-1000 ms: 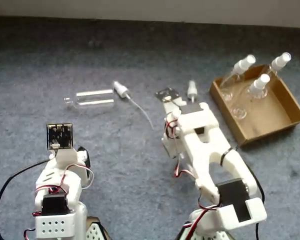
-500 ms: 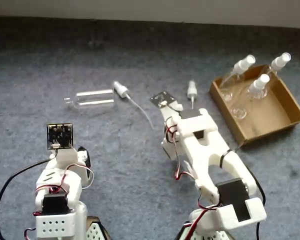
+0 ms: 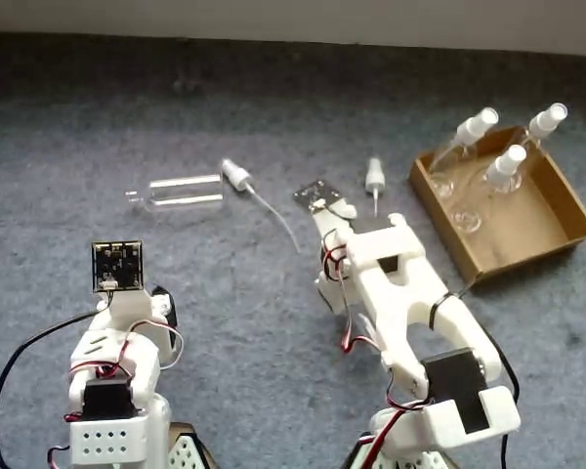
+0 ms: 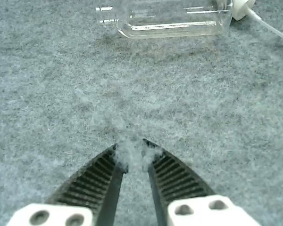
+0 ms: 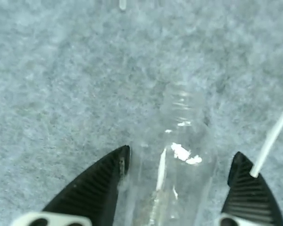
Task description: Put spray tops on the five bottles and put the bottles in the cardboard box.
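Clear bottle [image 5: 181, 110], no spray top on it, lies between the fingers [image 5: 101, 181] of the right hand [image 5: 181, 151], neck pointing away from the wrist. That hand is spread wide, one finger on either side of the bottle. One finger looks to be against the glass and the other has a small gap, so it isn't clamped yet. A thin white tube [image 5: 273, 136] runs past just beside the outer finger. From overhead, the right arm [image 3: 400, 283] stretches up the middle of the grey carpeted bench [image 3: 225, 293] and covers that bottle. A loose spray top [image 3: 374, 176] stands just beyond the arm's tip, apart from it. Further left, a second uncapped bottle [image 3: 184, 191] lies on its side, with another spray top [image 3: 236, 176] touching or almost touching its base end, its long tube trailing toward the right arm. The cardboard box [image 3: 532, 225] sits at the far right of the bench, well apart from the loose parts. Three bottles with spray tops [image 3: 508, 164] are inside it, leaning toward the back wall. The left arm [image 3: 117, 332] is tucked back at the near left corner. The left hand [image 4: 132, 153] is narrowed to a thin slit with nothing in it, its tips down at the carpet and the lying bottle well ahead of it.
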`<state>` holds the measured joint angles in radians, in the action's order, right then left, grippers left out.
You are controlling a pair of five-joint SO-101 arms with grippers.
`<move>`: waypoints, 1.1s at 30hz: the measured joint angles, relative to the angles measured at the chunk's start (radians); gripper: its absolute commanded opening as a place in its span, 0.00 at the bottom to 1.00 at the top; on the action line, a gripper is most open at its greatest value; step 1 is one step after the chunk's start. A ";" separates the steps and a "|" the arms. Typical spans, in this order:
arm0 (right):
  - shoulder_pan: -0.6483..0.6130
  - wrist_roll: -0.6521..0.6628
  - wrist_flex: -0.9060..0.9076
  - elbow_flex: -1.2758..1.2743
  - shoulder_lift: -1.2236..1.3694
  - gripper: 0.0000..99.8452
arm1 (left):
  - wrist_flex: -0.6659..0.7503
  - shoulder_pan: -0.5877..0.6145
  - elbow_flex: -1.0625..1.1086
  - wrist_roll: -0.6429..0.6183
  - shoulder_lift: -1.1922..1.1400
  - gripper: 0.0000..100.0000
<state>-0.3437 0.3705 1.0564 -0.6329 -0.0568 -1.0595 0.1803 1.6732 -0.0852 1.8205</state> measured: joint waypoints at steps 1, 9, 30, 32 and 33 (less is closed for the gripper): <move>0.000 0.000 -0.009 -0.014 0.000 0.24 | 0.000 0.000 0.000 0.000 0.000 0.01; 0.000 0.000 -0.091 -0.094 -0.005 0.24 | 0.000 0.000 0.000 0.000 0.000 0.01; -0.002 0.002 -0.087 -0.097 -0.005 0.31 | 0.000 0.000 0.000 0.000 0.000 0.01; -0.002 0.003 -0.087 -0.098 -0.005 0.31 | 0.000 0.000 0.000 0.000 0.000 0.01; -0.002 0.003 -0.087 -0.100 -0.005 0.31 | 0.000 0.000 0.000 0.000 0.000 0.01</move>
<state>-0.3452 0.3736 0.9689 -0.7327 -0.0614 -1.0595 0.1803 1.6732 -0.0852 1.8205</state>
